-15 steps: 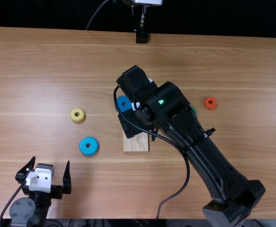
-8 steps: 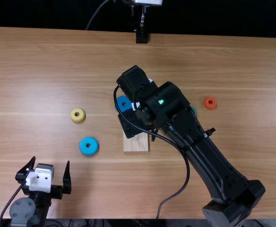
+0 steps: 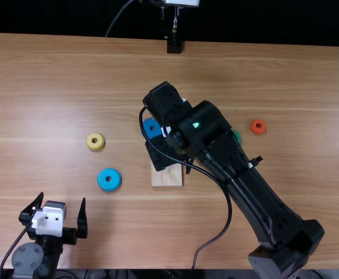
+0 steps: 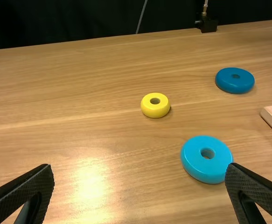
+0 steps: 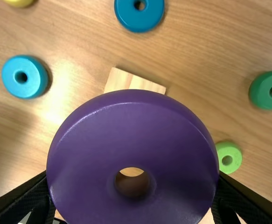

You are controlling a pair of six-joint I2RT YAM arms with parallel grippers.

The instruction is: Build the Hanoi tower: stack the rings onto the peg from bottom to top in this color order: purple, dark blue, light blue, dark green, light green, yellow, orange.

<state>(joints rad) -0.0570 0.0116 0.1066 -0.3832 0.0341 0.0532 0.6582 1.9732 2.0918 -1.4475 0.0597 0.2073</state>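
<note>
Two black robot arms share a wooden table (image 3: 53, 75) as work on the tower's first ring, the purple one, appears to be in hand. Nearest the table's near edge, the left gripper (image 3: 63, 199) waits with its fingers spread wide, nothing between them. Just beyond it lies the light blue ring (image 3: 109, 187), flat on the wood and beside the pale wooden base (image 3: 167, 177). At the base, the right gripper (image 5: 133, 177) pinches the purple ring (image 5: 132, 121) by its sides, a finger at either flank. Whether that ring is over the peg or to one side of it cannot be told. The next move probably calls for lining up its hole with the peg, lowering it level, then letting go; a skewed approach could catch the rim on the peg's top. Farther out sit the yellow ring (image 3: 95, 146), the light green ring (image 5: 237, 156) and the dark green ring (image 5: 259, 94). Farthest are the orange ring (image 3: 254, 129) and, past the base, the dark blue ring (image 4: 234, 85), likely the next to be fetched once purple is seated.
</note>
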